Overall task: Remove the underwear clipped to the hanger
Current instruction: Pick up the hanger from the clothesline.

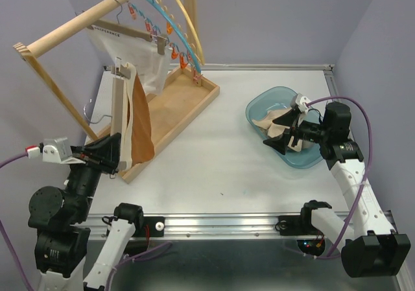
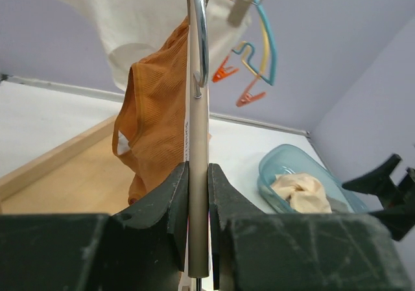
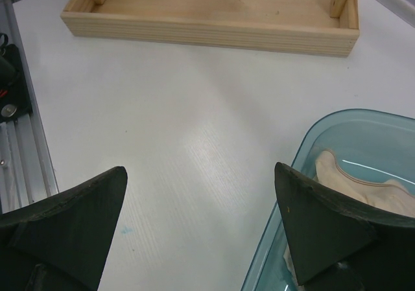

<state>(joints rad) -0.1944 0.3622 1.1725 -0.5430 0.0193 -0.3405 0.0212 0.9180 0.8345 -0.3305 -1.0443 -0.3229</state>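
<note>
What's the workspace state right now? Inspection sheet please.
Surface: white table, bare mid-area.
Job's things: rust-orange underwear hangs on hanger; white garment hangs on wooden rack; beige underwear in blue bin.
Clutter: teal hanger with orange clips.
Grippers: left tool shut on hanger; right tool open beside bin.
Cables: purple cables loop off both arms.
Surroundings: plain lilac walls.

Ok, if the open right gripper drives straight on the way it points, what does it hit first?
The right gripper likely meets the shallow wooden tray first, passing over the white tabletop; its downward tilt is hard to judge.
</note>
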